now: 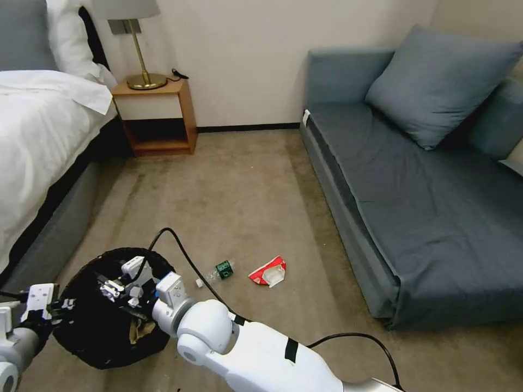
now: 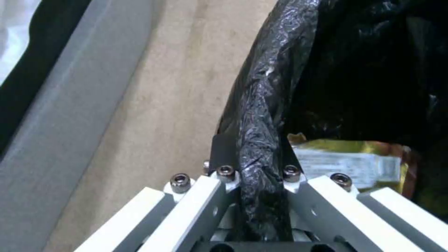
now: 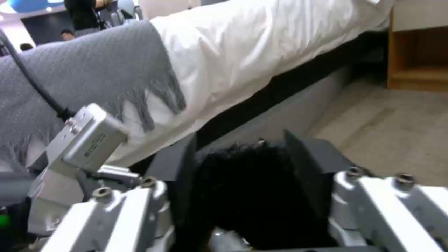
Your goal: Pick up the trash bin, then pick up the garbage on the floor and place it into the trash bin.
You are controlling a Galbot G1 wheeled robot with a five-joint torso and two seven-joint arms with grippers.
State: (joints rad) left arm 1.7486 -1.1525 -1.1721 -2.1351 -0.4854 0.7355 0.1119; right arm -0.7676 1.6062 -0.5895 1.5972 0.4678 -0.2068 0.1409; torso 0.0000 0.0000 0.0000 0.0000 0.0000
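- My left gripper (image 2: 259, 175) pinches the rim of the low round trash bin (image 1: 81, 321) with the crinkly black plastic bag folded over it. The two fingers press on the bag fold from each side.
- My right gripper (image 1: 117, 286) hangs over the open mouth of the bin, with its fingers spread apart and dark bag between them in the right wrist view. It holds nothing that I can see.
- Inside the bin lie a yellow and silver foil wrapper (image 2: 350, 164) and a bit of crumpled brown paper (image 1: 143, 329).
- So I think I am in the dropping step: some trash is in, some is not.
- On the carpet just beside the bin, toward the grey sofa (image 1: 414, 218), lies a small clear plastic bottle with a green label (image 1: 220, 270).
- A little farther from the bin that way lies a red and white crumpled packet (image 1: 268, 271).
- Next, my right gripper needs to lift out of the bin, go over to the bottle, come down low and close on it. My left gripper must hold the bin steady.
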